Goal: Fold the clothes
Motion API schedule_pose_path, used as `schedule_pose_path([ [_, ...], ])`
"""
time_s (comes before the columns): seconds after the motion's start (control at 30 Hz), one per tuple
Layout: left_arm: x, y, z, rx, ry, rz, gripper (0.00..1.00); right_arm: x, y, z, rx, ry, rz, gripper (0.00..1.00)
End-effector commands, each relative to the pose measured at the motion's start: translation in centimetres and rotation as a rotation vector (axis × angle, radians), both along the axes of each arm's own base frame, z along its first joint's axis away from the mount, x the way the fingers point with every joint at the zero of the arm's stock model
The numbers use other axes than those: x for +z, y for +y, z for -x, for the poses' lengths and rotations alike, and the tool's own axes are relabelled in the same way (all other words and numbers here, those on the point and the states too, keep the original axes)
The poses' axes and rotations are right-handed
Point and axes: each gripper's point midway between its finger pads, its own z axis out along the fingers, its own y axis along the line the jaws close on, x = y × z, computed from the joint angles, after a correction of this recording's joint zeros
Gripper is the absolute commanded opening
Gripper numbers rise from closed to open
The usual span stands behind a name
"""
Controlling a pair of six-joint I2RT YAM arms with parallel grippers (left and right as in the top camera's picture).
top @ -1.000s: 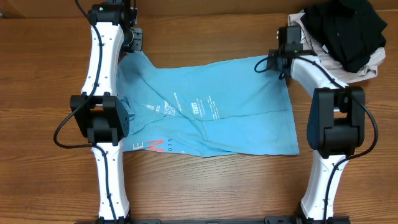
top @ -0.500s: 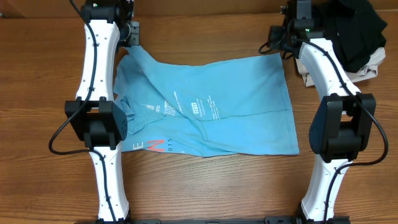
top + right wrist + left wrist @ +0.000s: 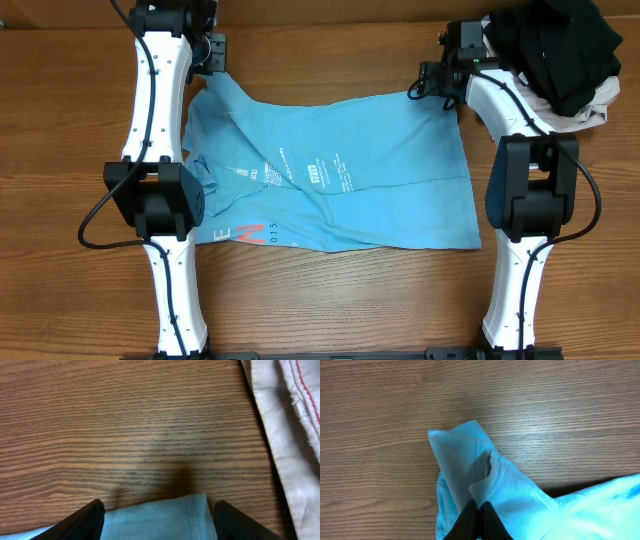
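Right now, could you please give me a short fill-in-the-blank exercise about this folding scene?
1. The left gripper is ____ on the t-shirt.
2. The right gripper has its jaws ____, one at each side of the t-shirt's corner.
3. The black garment lies ____ the beige garment.
Missing words: shut; open; on.

Overhead looks straight down; 2 wrist views close on t-shirt (image 3: 340,180) corners.
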Motion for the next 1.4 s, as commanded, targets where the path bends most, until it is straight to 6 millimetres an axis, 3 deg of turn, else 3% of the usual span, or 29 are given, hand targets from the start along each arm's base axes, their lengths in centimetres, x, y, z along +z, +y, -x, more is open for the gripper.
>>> schedule_pose_path([
  [0.0,2.2,-0.5,0.0,-0.02,-0.043,0.009,0.04,-0.5,-0.2,-0.4,0.0,-0.004,0.002,0.74],
  [0.57,2.1,-0.6,0.1,-0.024,-0.039,0.018,0.04,-4.5,-1.1,0.7,-0.026,0.078,0.017,0.7],
  [0.63,2.1,-0.7,0.1,-0.024,-0.039,0.018,0.04,-4.6,-1.1,0.8,-0.026,0.083,0.017,0.63],
  [0.73,2.1,-0.7,0.1,-0.024,-0.039,0.018,0.04,-4.8,-1.2,1.3,-0.026,0.104,0.018,0.36],
  [0.87,2.1,-0.7,0.1,-0.025,-0.039,0.018,0.04,-4.8,-1.2,1.7,-0.03,0.122,0.017,0.15],
  [0.97,2.1,-0.6,0.1,-0.023,-0.039,0.017,0.04,-3.9,-1.2,1.7,-0.03,0.116,0.016,0.1],
  [1.07,2.2,-0.6,0.1,-0.023,-0.041,0.017,0.04,-1.6,-1.4,1.6,-0.033,0.102,0.016,0.04],
  [1.2,3.3,-0.5,0.2,-0.022,-0.061,0.013,0.04,4.1,-2.2,1.9,-0.038,0.094,-0.018,0.04],
  [1.37,5.6,-0.2,0.6,-0.014,-0.102,-0.001,0.04,8.9,-2.1,4.5,-0.014,0.158,-0.142,0.04],
])
